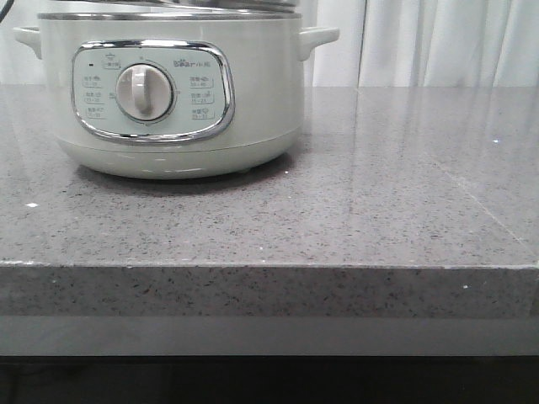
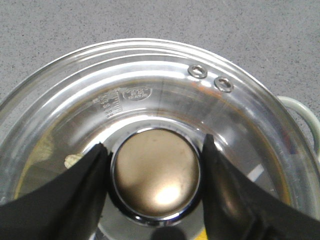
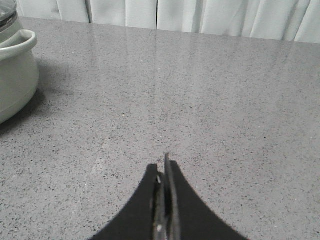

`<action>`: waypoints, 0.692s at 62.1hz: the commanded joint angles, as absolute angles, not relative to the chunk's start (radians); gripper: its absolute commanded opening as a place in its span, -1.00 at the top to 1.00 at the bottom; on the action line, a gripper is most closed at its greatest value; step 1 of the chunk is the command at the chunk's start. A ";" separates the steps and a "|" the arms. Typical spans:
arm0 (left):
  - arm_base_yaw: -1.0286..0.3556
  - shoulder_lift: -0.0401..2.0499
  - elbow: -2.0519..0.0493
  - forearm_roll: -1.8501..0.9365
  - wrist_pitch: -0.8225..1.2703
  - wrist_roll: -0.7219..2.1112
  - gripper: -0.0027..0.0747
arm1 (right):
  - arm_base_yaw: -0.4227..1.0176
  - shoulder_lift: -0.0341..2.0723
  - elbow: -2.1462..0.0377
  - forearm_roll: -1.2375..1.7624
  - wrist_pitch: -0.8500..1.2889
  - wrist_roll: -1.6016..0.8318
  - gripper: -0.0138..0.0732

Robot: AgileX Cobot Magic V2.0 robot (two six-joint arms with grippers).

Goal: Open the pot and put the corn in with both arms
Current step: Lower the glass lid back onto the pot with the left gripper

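The pale grey-green pot stands at the table's back left, its dial facing me. Its steel-rimmed glass lid lies on or just above the pot's rim. My left gripper is out of the front view; its black fingers press on both sides of the lid's round metal knob. Through the glass I see a pale stub and a yellow sliver of the corn inside the pot; the rest is hidden. My right gripper is shut and empty above bare table, right of the pot.
The grey speckled table runs right of the pot, with its front edge near me. White curtains hang behind. One of the pot's side handles sticks out to the right.
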State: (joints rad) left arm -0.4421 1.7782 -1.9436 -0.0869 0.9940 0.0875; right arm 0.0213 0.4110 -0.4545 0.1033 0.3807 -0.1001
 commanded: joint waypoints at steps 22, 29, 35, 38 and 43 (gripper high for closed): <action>-0.444 1.720 -1.948 -0.126 0.909 0.090 0.47 | 0.013 0.412 -0.481 0.103 0.285 -0.107 0.83; -0.444 1.720 -1.948 -0.128 0.919 0.090 0.47 | 0.013 0.412 -0.481 0.103 0.285 -0.107 0.83; -0.444 1.720 -1.948 -0.128 0.929 0.090 0.47 | 0.013 0.412 -0.481 0.103 0.285 -0.107 0.83; -0.444 1.720 -1.948 -0.128 0.943 0.090 0.47 | 0.013 0.412 -0.481 0.103 0.285 -0.107 0.83; -0.444 1.720 -1.948 -0.128 0.973 0.090 0.47 | 0.013 0.412 -0.481 0.103 0.285 -0.107 0.83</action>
State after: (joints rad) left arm -0.4421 1.7782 -1.9184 -0.1124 1.0074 0.0875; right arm 0.0213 0.4110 -0.4545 0.1033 0.3723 -0.1001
